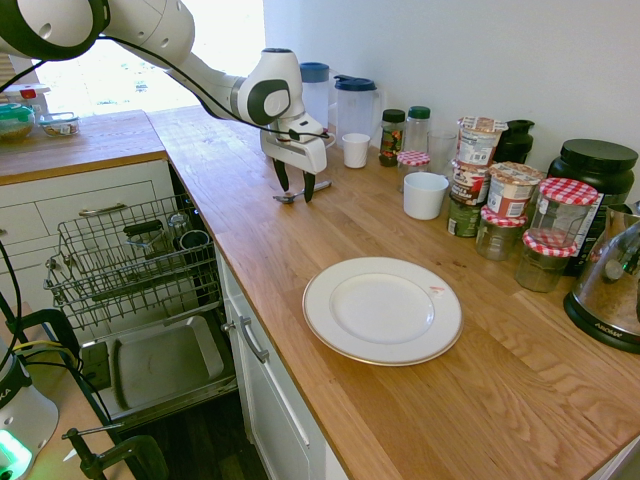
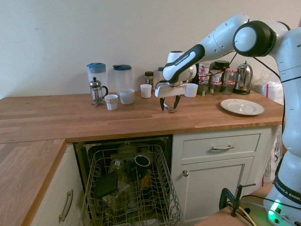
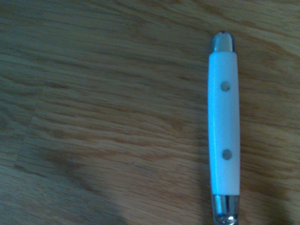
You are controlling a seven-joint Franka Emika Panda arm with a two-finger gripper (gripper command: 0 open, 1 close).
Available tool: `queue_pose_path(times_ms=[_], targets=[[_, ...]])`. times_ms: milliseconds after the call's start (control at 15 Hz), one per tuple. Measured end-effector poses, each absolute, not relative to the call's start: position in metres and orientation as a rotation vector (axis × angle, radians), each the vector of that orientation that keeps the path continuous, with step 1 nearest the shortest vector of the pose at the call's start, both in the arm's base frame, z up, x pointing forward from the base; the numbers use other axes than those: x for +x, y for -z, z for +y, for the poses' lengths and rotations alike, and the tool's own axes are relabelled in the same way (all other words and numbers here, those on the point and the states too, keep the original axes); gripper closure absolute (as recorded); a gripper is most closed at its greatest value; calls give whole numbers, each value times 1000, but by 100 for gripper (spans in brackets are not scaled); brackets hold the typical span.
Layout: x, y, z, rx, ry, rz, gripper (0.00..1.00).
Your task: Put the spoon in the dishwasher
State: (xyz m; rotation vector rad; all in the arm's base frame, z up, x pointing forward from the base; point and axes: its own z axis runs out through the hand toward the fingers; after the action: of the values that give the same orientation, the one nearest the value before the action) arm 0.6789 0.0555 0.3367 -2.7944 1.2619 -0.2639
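Spoon on the counter, open gripper above it

Spoon (image 1: 291,195) lies flat on the wooden counter (image 1: 300,260), far from the white plate (image 1: 382,310), at about eleven o'clock from it in the first exterior view. The gripper (image 1: 295,187) points almost straight down over the spoon, its two dark fingers spread wide; whether they touch it cannot be told. The wrist view shows a white handle (image 3: 224,124) with two small rivets and metal ends, lying on the wood grain. The dishwasher (image 2: 134,186) stands open below the counter, at about seven o'clock from the gripper in the second exterior view, its wire rack (image 1: 130,262) pulled out and its door (image 1: 160,362) dropped down. Jars, jugs and cups line the wall behind.
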Motion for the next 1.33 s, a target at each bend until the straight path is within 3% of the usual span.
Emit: queue_pose_path(times_ms=[67, 1333], targets=[[680, -337, 55, -2793, 264, 1267, 100], [680, -335, 45, -2781, 221, 1298, 100]])
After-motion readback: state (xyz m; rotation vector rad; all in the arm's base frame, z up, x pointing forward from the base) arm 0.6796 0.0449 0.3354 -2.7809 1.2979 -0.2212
